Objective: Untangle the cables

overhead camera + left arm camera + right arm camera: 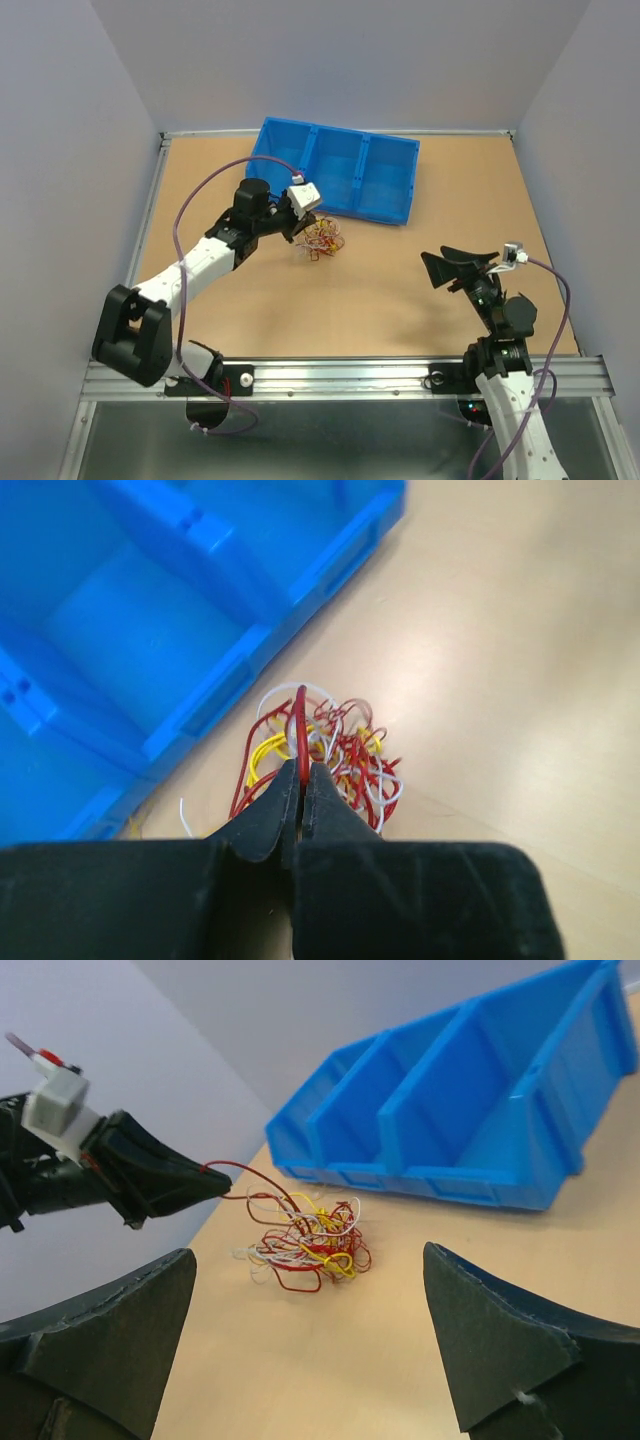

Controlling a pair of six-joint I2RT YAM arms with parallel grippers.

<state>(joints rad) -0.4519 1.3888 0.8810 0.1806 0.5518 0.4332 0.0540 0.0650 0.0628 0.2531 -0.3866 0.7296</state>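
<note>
The left gripper (302, 780) pinches one red wire (300, 715) of the cables (340, 755), a clump lying just beside the blue bin (120, 630); the right gripper (308, 1252), well apart from the bin, stands spread. Step in hand: drawing a strand free; next probably calls for the right to pin the clump

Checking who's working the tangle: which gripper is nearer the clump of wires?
Left. The left gripper is shut on a red wire of the clump of wires. The right gripper hangs open, well apart, off to its right.
</note>
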